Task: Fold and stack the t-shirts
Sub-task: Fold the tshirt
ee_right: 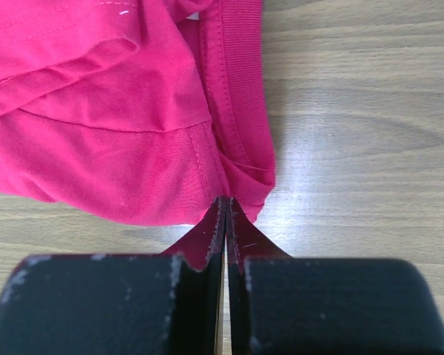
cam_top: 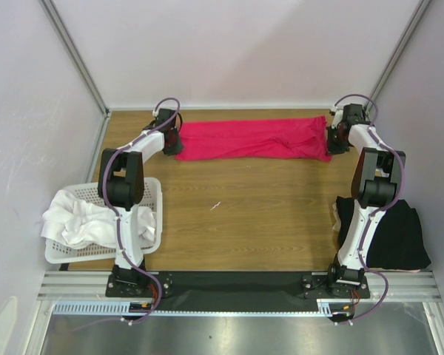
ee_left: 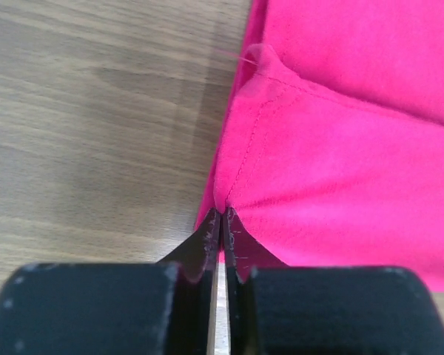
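**Fingers [ee_left: 200, 248] clamped on both short ends of the crimson-pink t-shirt [cam_top: 251, 139]**

Fingertips of the left gripper [ee_left: 220, 214] were pressed together on a stitched edge of the shirt. The cloth rose into a small peak at the tips and spread away toward 1 o'clock in the left wrist view. The right gripper [ee_right: 226, 201] was likewise closed, nipping the bunched fabric beside a ribbed band, with the cloth running off toward 11 o'clock in its own view.

Seen from above, the shirt lay at the 12 o'clock side of the table [cam_top: 244, 214], a long, loosely folded strip with its long axis running from 9 to 3 o'clock. The left gripper held the 9 o'clock end and the right gripper the 3 o'clock end, so each arm was nearest its own end and the cloth lay between them. Any fold would probably bring that strip toward 6 o'clock, or carry one end across to the other, and it depended on both pinches holding.

Both arms reached far out from their bases at 6 o'clock, elbows raised and forearms sloping down to the far edge, wrists turned inward to face each other.

White shirts [cam_top: 78, 218] sat heaped in the basket [cam_top: 154, 194] at 8 o'clock. A black shirt [cam_top: 399, 233] lay at 4 o'clock, beside the right arm's base.
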Motion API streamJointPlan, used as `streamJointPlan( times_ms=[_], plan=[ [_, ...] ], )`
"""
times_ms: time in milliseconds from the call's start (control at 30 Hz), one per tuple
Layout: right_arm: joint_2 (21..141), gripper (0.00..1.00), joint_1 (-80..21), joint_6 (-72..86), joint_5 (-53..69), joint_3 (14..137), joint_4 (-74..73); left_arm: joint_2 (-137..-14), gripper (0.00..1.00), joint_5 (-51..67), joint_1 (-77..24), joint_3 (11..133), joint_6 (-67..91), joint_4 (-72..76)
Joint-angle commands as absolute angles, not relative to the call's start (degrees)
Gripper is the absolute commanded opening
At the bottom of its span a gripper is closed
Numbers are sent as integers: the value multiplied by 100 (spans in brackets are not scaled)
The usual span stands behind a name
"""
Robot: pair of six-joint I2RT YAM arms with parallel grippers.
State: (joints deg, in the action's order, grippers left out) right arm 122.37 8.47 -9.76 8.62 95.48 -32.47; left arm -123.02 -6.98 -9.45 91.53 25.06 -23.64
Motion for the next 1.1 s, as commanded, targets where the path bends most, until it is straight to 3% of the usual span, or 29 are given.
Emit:
streamJointPlan(
  times_ms=[0, 67, 533, 667, 733, 900, 1067],
  plan=[
    [12182, 0, 958, -1195, 659, 9554, -3190, -12287, 4, -1028, -879, 9281, 2443, -2408],
    [12138, 0, 1010, -1230, 624, 9554, -3199, -12278, 0, -1133, -853, 9299, 2408, -2400],
    [12085, 0, 1160, -1195, 967, 9536, -3190, -12252, 1, -1056, -747, 9396, 2136, -2461],
    [12006, 8, 1143, -1169, 1107, 9606, -3261, -12235, 18, -861, -765, 9378, 2074, -2435],
    [11875, 18, 1134, -1134, 1309, 9580, -3313, -12199, 23, -896, -782, 9378, 2048, -2435],
    [11611, 41, 1063, -950, 1451, 9352, -3130, -11954, 48, -1195, -791, 9448, 2092, -2496],
    [11776, 45, 1020, -28, 1231, 9781, -3155, -11664, 66, -1634, -791, 9729, 2153, -2558]
  ],
)
